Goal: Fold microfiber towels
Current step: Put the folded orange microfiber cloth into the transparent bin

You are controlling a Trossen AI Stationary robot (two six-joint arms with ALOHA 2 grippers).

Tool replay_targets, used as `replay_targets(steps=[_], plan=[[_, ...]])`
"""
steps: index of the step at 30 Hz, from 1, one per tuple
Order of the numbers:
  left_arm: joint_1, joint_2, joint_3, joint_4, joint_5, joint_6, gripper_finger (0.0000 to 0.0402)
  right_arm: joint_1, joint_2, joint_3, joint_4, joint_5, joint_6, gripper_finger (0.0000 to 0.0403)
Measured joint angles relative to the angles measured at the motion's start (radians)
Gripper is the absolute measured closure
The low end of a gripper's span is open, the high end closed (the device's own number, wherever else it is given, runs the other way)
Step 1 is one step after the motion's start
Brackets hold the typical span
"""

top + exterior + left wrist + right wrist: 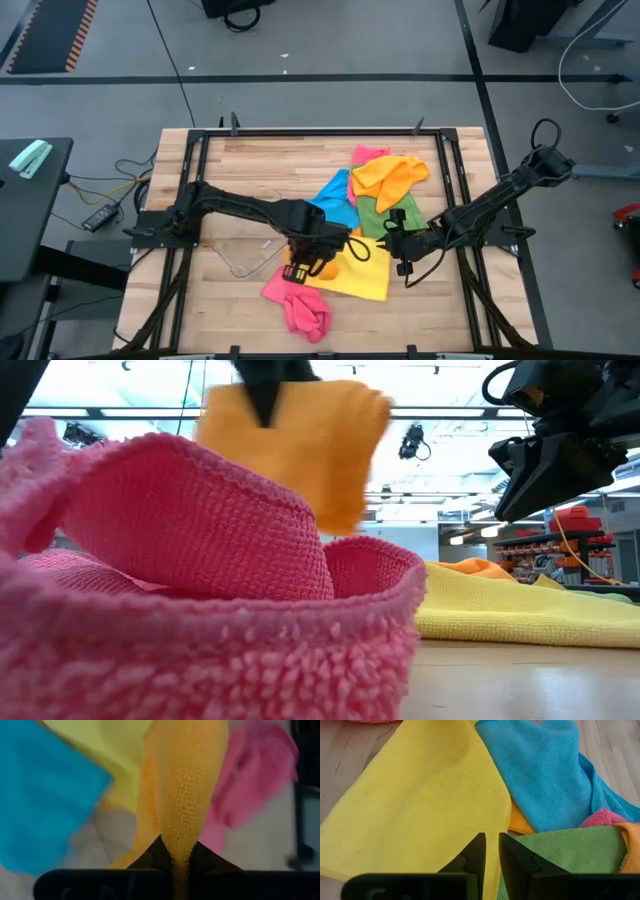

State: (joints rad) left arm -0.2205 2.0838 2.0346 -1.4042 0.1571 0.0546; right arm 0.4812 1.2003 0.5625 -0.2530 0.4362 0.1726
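We see the left end effector (pixel 172 862) pinched shut on an orange towel (pixel 187 785), a fold of the cloth rising from between its dark fingers. In the low view the same cloth (pixel 300 440) hangs clear of the table, with a crumpled pink towel (pixel 200 590) filling the foreground below it. From above, that pink towel (pixel 300 305) lies just beyond the left end effector (pixel 305 262) toward the table's near edge.

The right end effector (pixel 491 852) hovers with its fingers a narrow gap apart and nothing between them. Directly ahead of it spreads a yellow towel (pixel 420 800), with a blue towel (pixel 545 770) farther on and a green towel (pixel 570 850) to one side. In the high view we see the right end effector (pixel 400 250) at the yellow towel's (pixel 355 275) edge, close to the left one, with a second orange towel (pixel 390 178) heaped behind it.

The table (pixel 270 170) is pale wood planking inside a black frame, and a clear plastic tray (pixel 245 255) sits beside the left arm. Beyond it lie a grey floor, loose cables (pixel 115 195) and, in the low view, bright ceiling lights (pixel 450 380).
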Motion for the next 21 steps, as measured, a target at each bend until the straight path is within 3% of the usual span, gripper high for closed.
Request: replay_targets(steps=[6, 12, 21], plan=[[0.005, -0.012, -0.001, -0.153, 0.109, 0.002, 0.0383, 0.0, 0.0, 0.0, 0.004, 0.0, -0.001, 0.0341], [0.053, -0.094, -0.035, -0.163, 0.192, 0.025, 0.0383, 0.0, 0.0, 0.0, 0.009, 0.0, -0.022, 0.0341], [0.191, -0.35, -0.331, -0.151, 0.212, 0.055, 0.0383, -0.005, 0.0, 0.0, 0.063, 0.0, -0.162, 0.0341]])
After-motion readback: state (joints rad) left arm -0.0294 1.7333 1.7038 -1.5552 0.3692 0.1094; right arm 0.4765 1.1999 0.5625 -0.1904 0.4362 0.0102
